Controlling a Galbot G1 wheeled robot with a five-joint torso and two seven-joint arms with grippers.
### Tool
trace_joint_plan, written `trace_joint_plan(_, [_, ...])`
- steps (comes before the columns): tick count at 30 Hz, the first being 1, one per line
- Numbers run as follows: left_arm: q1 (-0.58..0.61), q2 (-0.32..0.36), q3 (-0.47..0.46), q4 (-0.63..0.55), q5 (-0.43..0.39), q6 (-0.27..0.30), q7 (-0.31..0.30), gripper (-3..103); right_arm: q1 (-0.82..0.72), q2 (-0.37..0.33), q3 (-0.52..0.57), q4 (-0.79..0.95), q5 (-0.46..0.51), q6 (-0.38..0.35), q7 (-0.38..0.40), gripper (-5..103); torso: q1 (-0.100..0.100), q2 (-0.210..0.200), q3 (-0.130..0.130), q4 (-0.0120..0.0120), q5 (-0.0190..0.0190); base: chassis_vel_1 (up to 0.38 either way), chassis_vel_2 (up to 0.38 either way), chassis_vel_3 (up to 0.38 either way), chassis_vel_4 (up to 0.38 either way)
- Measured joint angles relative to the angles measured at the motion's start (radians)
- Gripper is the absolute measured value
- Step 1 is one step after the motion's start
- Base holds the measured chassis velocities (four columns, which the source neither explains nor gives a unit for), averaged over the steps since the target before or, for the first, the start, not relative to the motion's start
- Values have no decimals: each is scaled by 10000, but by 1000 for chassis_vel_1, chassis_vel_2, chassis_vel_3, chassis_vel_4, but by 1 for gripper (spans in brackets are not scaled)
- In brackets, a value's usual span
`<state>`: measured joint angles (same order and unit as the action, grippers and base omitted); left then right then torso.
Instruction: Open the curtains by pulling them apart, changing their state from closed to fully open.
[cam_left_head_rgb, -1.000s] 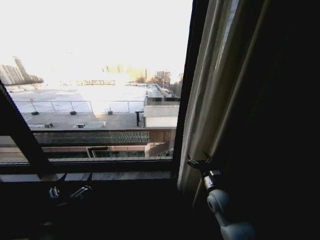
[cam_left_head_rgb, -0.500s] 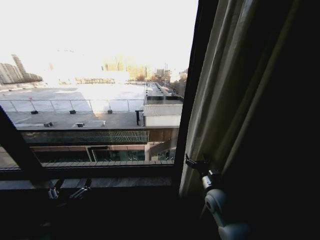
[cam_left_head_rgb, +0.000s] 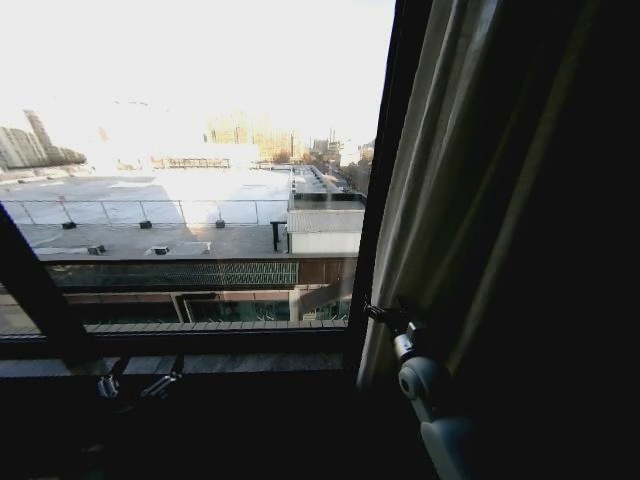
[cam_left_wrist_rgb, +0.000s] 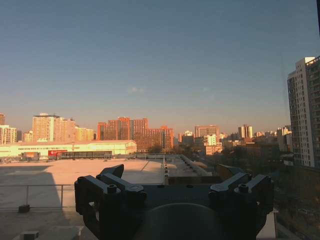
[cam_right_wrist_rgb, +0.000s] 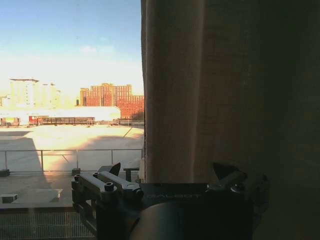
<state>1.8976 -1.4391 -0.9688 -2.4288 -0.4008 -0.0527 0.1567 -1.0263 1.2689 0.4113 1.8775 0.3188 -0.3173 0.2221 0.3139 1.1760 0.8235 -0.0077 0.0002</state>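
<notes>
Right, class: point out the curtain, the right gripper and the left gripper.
curtain (cam_left_head_rgb: 440, 170), head view, pleated inner fold.
right gripper (cam_left_head_rgb: 384, 314), head view, between its fingertips at the curtain's edge.
left gripper (cam_left_head_rgb: 138, 381), head view, between its fingertips.

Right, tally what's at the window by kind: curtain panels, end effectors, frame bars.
Curtain panels: 1, the curtain gathered at the right side.
End effectors: 2, the left end effector low by the sill, and the right end effector at the curtain's edge.
Dark frame bars: 2, an upright bar and a slanted bar.
Total: 5
</notes>
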Motion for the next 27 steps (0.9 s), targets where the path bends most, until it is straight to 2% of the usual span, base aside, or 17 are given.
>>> trace_joint_plan(3, [-4, -27, 35, 4, 33, 1, -4, 100, 139, 10, 4, -180, -64, 63, 6, 100, 0, 0, 0, 0, -1, 0, 0, 0, 0])
trace_joint_plan(4, [-6, -35, 46, 4, 41, 0, -5, 100, 227, 20, -7, -295, -130, 187, 22, 103, 0, 0, 1, 0, 0, 0, 0, 0, 0])
trace_joint_plan(6, [-28, -52, 54, 4, 47, -1, -6, 100, 407, 32, -45, -493, -274, 319, 35, 95, 1, -1, 1, 0, 0, 0, 0, 0, 0])
trace_joint_plan(8, [-33, -57, 54, 3, 47, -1, -7, 100, 448, 36, -61, -530, -303, 332, 36, 95, 1, -1, 1, 0, 0, 0, 0, 0, 0])
trace_joint_plan(11, [-32, -88, 39, -5, 48, -2, -6, 100, 516, 74, -104, -616, -426, 354, 3, 79, 0, 0, 0, 0, 0, 0, 0, 0, 0])
trace_joint_plan(14, [-27, -113, 38, -6, 53, -5, -6, 100, 518, 97, -108, -641, -471, 366, -15, 74, 0, 0, 0, 0, 0, 0, 0, 0, 0])
trace_joint_plan(17, [-25, -159, 70, -16, 101, -12, -7, 100, 517, 122, -106, -665, -505, 379, -37, 58, 0, 0, 0, 0, 0, 0, 0, 0, 0])
trace_joint_plan(18, [-25, -159, 70, -16, 101, -12, -7, 100, 517, 122, -106, -665, -505, 379, -37, 58, 0, 0, 0, 0, 0, 0, 0, 0, 0])
trace_joint_plan(19, [-25, -166, 76, -19, 107, -12, -7, 100, 518, 122, -105, -665, -507, 380, -40, 52, 1, -1, 1, 0, 0, 0, 0, 0, 0])
trace_joint_plan(20, [-26, -174, 84, -26, 114, -13, -7, 100, 517, 120, -101, -666, -509, 382, -41, 52, 1, -1, 1, 0, 0, 0, 0, 0, 0])
trace_joint_plan(22, [-35, -186, 105, -40, 122, -13, -7, 100, 532, 104, -91, -667, -512, 384, -48, 41, 1, 0, 0, 0, 0, 0, 0, 0, 0])
trace_joint_plan(23, [-35, -186, 105, -40, 122, -13, -7, 100, 532, 104, -91, -667, -512, 384, -48, 41, 1, 0, 0, 0, 0, 0, 0, 0, 0])
trace_joint_plan(27, [-45, -216, 136, -41, 133, -12, -9, 100, 541, 61, -88, -666, -514, 392, -51, 19, 1, 0, 0, 0, 0, 0, 0, 0, 0])
